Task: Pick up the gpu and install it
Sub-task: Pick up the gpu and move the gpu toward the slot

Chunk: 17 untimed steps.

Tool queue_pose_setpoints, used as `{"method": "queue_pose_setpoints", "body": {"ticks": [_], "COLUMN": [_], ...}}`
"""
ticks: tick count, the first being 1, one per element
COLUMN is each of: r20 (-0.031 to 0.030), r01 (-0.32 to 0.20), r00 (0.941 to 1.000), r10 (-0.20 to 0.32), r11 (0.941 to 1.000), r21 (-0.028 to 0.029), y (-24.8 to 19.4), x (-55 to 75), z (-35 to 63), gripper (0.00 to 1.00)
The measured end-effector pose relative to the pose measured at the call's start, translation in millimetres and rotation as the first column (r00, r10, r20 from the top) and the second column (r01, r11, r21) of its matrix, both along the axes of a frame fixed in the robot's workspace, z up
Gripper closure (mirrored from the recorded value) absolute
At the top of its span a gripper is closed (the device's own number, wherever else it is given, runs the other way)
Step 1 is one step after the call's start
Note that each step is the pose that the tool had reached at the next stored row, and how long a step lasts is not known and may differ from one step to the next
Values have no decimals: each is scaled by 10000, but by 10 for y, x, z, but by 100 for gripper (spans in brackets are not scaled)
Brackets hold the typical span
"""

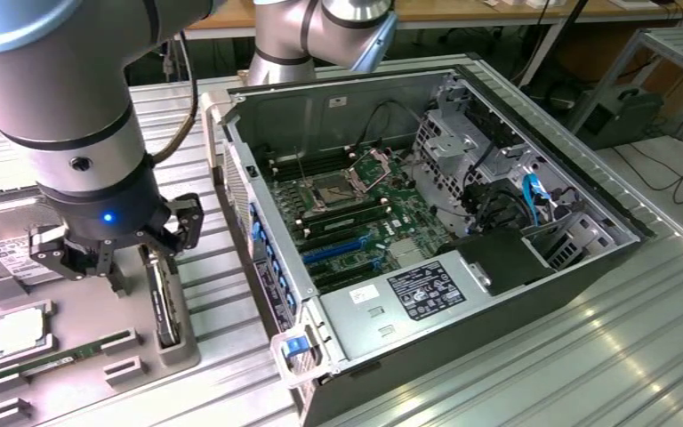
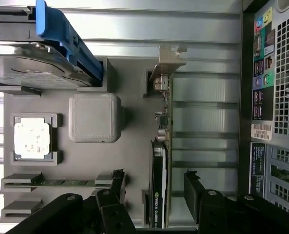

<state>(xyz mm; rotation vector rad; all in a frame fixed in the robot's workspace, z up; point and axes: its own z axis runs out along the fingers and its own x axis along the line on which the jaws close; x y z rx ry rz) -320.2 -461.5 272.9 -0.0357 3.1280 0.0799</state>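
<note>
The gpu [image 2: 159, 161] stood on edge in a slot of the grey tray [image 2: 130, 146] on the worktop [image 1: 555, 356], beside the open computer case [image 1: 437, 222]. The tray also held a processor [image 2: 32, 138], a memory stick [image 2: 61, 183] and a hard drive [image 2: 32, 73]. The arm pointed down, its pincer [image 2: 154, 174] released, one finger on either side of the card. The pincer body hid the card's far end.

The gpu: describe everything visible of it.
The gpu is a thin card with a black shroud, green board edge and silvery end bracket. It stands on edge in a slot of the grey holder beside the computer case. The gripper has open jaws either side, not touching it.
</note>
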Motion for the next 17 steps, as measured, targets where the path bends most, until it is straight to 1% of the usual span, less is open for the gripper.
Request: {"method": "queue_pose_setpoints", "body": {"ticks": [7, 17], "r20": [2, 0], "r01": [7, 6], "r00": [10000, 10000], "r10": [-7, -6], "r11": [10000, 10000], "r21": [1, 0], "y": [-6, -7], "x": [0, 0], "z": [-128, -285], "gripper": [40, 40]}}
